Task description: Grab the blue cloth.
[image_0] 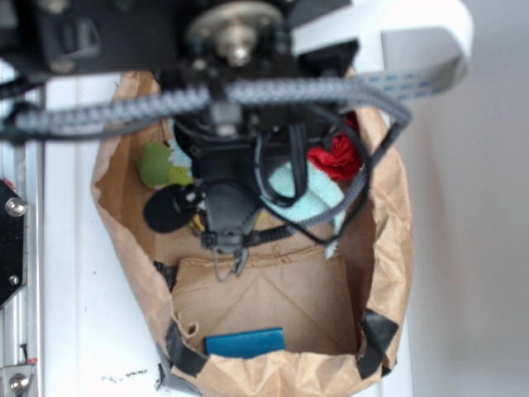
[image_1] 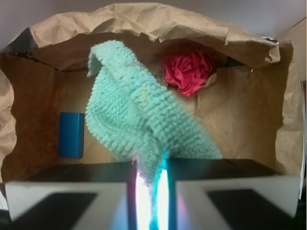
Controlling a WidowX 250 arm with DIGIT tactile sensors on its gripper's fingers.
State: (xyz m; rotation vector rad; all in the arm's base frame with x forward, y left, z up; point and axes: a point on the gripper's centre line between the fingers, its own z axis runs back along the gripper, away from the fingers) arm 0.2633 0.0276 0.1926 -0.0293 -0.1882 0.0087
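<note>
My gripper point(image_1: 150, 184) is clamped on the blue cloth point(image_1: 139, 120), which hangs lifted inside the paper bag point(image_1: 144, 21). I see open floor around it; the red ball point(image_1: 188, 72) and blue block point(image_1: 71, 134) sit apart near the walls.

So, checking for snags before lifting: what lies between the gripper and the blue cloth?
Nothing. In the wrist view the gripper is shut on the blue cloth, its fold pinched directly between the fingers, hanging over the paper bag.

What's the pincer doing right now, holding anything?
Pincer: shut on the blue cloth, which hangs pinched between its fingers.
</note>
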